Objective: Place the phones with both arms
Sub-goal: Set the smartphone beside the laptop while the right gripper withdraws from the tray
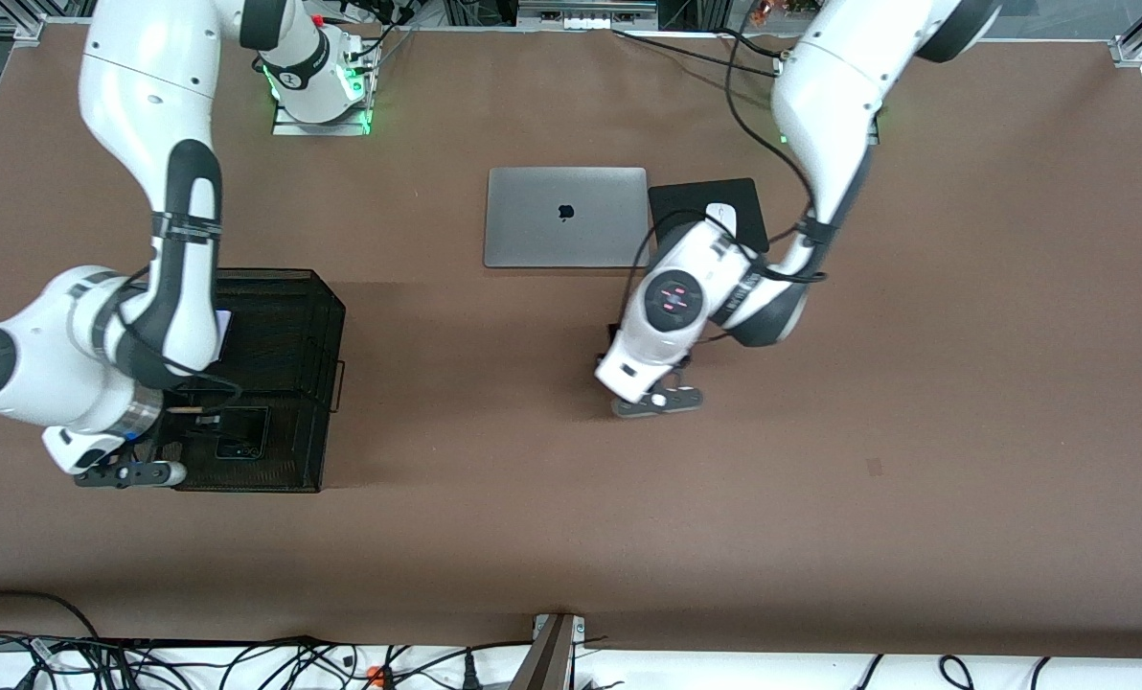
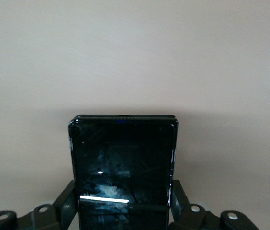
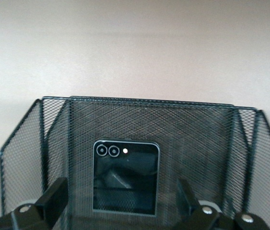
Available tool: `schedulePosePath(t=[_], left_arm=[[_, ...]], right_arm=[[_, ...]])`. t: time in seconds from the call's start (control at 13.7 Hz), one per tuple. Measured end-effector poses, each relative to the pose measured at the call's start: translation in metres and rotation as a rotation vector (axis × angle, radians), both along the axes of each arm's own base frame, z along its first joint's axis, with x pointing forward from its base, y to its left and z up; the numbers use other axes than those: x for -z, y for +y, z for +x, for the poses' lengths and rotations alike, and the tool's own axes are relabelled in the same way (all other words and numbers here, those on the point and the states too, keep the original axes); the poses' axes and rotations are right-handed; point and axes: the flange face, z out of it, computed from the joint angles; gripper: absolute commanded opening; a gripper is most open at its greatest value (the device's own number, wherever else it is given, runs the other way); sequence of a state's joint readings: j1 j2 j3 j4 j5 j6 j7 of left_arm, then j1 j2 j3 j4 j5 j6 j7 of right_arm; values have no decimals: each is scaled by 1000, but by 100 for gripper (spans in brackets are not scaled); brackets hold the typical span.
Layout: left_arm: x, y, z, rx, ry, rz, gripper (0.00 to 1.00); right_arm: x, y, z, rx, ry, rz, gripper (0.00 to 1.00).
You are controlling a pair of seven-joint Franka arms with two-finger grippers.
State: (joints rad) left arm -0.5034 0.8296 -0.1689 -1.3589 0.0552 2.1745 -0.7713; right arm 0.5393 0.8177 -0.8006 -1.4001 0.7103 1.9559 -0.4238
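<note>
The right gripper (image 3: 120,213) is poised over the black wire-mesh basket (image 1: 314,316), its fingers (image 3: 53,196) spread apart; directly below them a small squarish black phone with twin camera rings (image 3: 126,177) lies on the basket floor, apparently already delivered. The left gripper (image 2: 123,203) is set low at mid-table, clamped on the edges of a glossy black flat phone (image 2: 122,167). The step in hand appears to be this phone's carry; a release is called for next.

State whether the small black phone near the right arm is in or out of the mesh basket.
In. The small black phone lies flat on the floor of the mesh basket, walls around it.
</note>
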Motion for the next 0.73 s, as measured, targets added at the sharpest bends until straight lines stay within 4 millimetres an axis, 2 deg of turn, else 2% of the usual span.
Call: schedulePosePath(t=[0.15, 0.37, 0.58, 0.73], left_arm=[[1, -46, -13, 54, -26, -26, 0], [9, -101, -28, 100, -66, -60, 0], [29, -125, -39, 74, -96, -62, 0], [45, -129, -41, 32, -112, -65, 0]], right_arm=[[-29, -8, 6, -36, 29, 4, 100], [-66, 4, 7, -95, 80, -13, 100], [-91, 17, 2, -76, 117, 6, 100], [-103, 41, -3, -25, 136, 18, 100]])
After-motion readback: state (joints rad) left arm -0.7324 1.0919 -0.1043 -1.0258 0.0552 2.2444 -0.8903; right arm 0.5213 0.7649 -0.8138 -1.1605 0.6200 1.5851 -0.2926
